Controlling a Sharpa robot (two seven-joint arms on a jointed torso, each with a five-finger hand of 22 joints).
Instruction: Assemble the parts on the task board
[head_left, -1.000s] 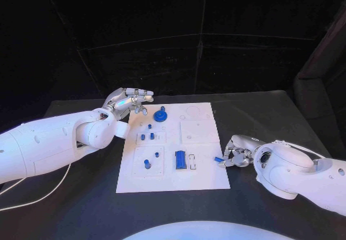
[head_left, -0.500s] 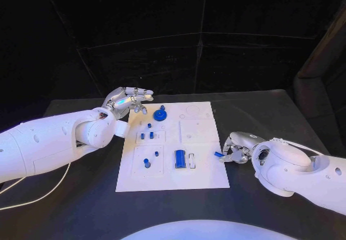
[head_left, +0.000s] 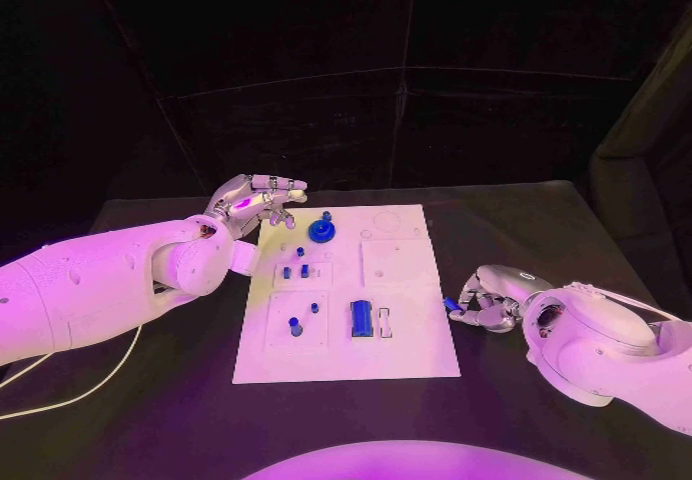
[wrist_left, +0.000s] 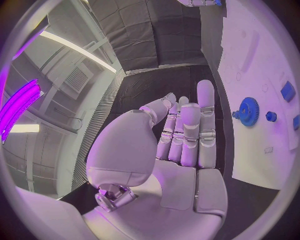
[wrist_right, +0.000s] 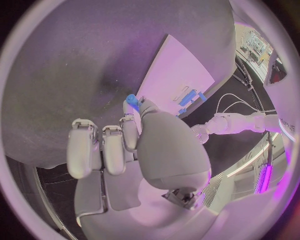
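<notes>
The white task board (head_left: 398, 266) lies in the middle of the table. On it are a blue gear (head_left: 320, 232), a blue block (head_left: 361, 318) and several small blue pegs (head_left: 294, 272). My right hand (head_left: 488, 308) is just off the board's right edge and pinches a small blue part (head_left: 451, 303) at its fingertips. The right wrist view shows that part (wrist_right: 132, 99) held at the tips of my right hand (wrist_right: 137, 145), with the board (wrist_right: 178, 75) beyond. My left hand (head_left: 257, 205) hovers past the board's far left corner, fingers extended, holding nothing. The left wrist view has the gear (wrist_left: 249, 111) beside my left hand (wrist_left: 181, 145).
A white slotted insert (head_left: 384, 322) sits next to the blue block. A white cable (head_left: 87, 385) trails over the black table at the near left. Bare table lies to the right of the board and in front of it.
My right hand has carried the small blue part a little farther back and to the right along the board's right edge. The left hand has stayed put.
</notes>
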